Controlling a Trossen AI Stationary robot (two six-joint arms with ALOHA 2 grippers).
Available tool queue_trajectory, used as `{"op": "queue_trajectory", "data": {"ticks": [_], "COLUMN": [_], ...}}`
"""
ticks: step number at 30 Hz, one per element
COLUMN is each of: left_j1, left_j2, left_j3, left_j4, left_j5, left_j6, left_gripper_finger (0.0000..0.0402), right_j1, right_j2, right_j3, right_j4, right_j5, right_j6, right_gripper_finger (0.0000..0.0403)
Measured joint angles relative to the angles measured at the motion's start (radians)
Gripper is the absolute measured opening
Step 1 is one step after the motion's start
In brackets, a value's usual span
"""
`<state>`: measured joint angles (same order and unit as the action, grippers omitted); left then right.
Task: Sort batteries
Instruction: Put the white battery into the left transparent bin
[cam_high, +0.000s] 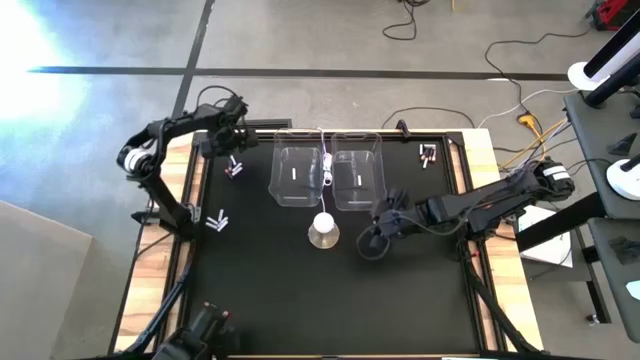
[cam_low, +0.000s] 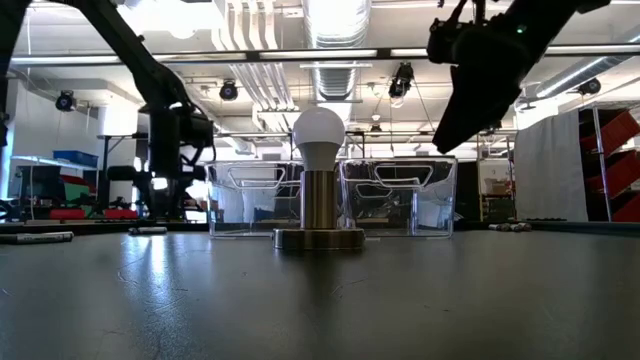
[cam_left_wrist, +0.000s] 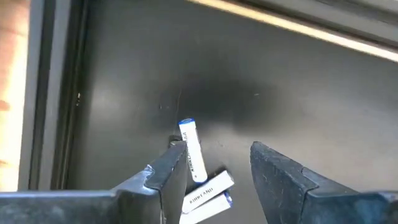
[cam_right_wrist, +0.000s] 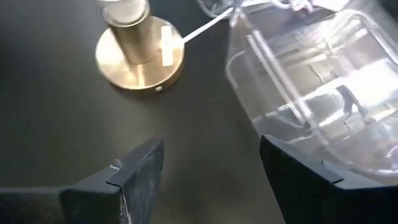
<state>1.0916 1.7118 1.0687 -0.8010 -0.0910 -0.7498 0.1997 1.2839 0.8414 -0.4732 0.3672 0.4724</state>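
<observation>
High view: black table mat (cam_high: 270, 290) with two clear plastic bins (cam_high: 296, 176) side by side near 12 o'clock, each with one pale cell inside; white bulb lamp on a round brass base (cam_high: 323, 232) just below the gap between them, white cable (cam_high: 326, 165) running up between the bins. Left gripper (cam_high: 228, 150) at about 10 o'clock, over a small cluster of batteries (cam_high: 234, 168) with reddish marks. Another cluster of white batteries (cam_high: 217, 221) at 9 o'clock, near the mat's edge. A third group, dark with red marks (cam_high: 428, 154), at 1 o'clock. Right gripper (cam_high: 385, 222) just past centre toward 3 o'clock, beside the right bin's lower corner, near the lamp. Low view: lamp dead centre, both bins behind it, dark right arm (cam_low: 490, 60) hanging at 1 o'clock above the table, left arm (cam_low: 165, 110) at 10 o'clock farther back; cells lying flat at far left and far right. Left wrist view: jaws parted, gripping nothing, three white cells (cam_left_wrist: 193, 149) on the mat, one upright cell partly overlapped in view by the left fingertip, two lying side by side below it. Right wrist view: jaws spread wide and empty over bare mat, brass base and bin wall ahead.
</observation>
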Motion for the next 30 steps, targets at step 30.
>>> {"op": "queue_trajectory", "data": {"ticks": [30], "left_j1": [0.018], "left_j2": [0.132], "left_j3": [0.111], "left_j4": [-0.089], "left_j5": [-0.058], "left_j6": [-0.091], "left_gripper_finger": [0.0154], "right_j1": [0.146], "right_j2": [0.001], "right_j3": [-0.069], "right_j4": [0.008], "right_j5": [0.054], "right_j6": [0.147], "right_gripper_finger": [0.0267]}}
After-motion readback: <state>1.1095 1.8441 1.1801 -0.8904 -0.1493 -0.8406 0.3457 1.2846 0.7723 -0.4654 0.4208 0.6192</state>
